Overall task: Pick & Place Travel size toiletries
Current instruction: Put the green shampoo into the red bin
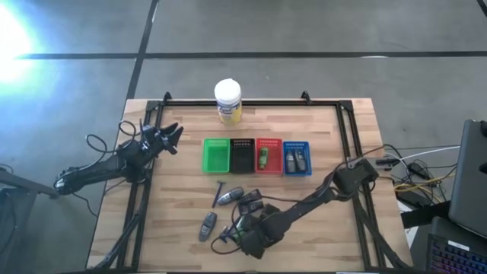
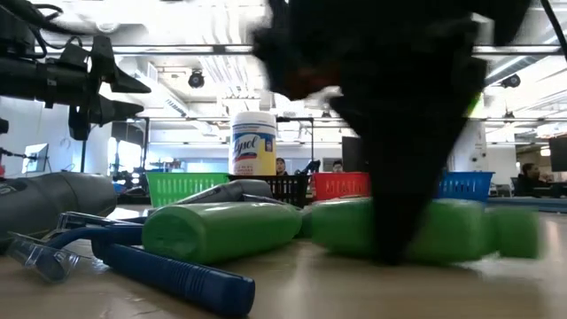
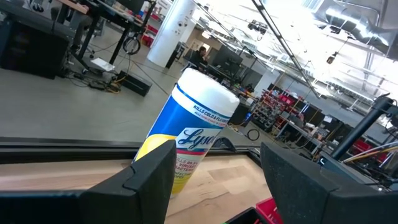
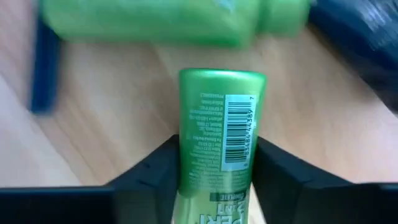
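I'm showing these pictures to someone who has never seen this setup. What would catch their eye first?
Probably the row of four coloured baskets, green, black, red and blue, across the middle of the table, with the yellow Lysol jar upright behind them at the far edge. Next, the right gripper low over the near side, its fingers closed on a bright green bottle among scattered toiletries. The left gripper waits at the left, fingers apart.

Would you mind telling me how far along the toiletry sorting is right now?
Done: a green bottle lies in the red basket and grey tubes in the blue basket. In hand: the right hand is clamped on a green bottle. Left: several toiletries remain loose on the table. The left hand waits open.
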Robot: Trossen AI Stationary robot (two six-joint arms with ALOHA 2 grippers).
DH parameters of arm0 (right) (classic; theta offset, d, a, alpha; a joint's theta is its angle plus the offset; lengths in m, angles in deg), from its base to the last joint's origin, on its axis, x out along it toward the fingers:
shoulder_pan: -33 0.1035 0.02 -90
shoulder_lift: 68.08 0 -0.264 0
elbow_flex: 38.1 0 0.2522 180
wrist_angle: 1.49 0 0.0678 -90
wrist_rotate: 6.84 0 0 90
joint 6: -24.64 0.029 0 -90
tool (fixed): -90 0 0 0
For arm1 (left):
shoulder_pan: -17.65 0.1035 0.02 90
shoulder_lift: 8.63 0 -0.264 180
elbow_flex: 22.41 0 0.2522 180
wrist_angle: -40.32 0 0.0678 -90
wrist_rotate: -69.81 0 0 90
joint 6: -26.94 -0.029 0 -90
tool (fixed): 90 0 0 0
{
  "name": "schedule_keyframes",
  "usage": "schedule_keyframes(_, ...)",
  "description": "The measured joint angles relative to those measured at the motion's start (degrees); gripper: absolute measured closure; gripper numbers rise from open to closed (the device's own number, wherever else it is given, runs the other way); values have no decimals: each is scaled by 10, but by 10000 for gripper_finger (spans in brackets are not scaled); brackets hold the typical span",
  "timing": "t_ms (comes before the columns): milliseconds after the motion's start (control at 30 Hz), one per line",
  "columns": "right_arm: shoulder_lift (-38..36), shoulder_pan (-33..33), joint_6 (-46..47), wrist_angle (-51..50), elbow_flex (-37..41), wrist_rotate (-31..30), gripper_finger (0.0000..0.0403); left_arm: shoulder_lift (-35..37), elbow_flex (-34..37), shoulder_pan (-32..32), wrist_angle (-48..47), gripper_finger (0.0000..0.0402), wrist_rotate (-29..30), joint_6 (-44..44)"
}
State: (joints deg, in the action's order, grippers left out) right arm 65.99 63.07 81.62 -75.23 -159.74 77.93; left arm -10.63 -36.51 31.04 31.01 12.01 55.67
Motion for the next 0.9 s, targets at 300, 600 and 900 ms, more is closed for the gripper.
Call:
schedule_keyframes(300, -171, -21, 160, -118, 83, -56, 294, -1, 0, 0, 0, 163, 0, 0)
schedule_keyframes(600, -386, -234, 257, 60, 325, -89, 286, -1, 0, 0, -1, 163, 0, 0)
schedule_keyframes(900, -401, -359, 211, 239, 456, -20, 238, -1, 0, 0, 0, 163, 0, 0)
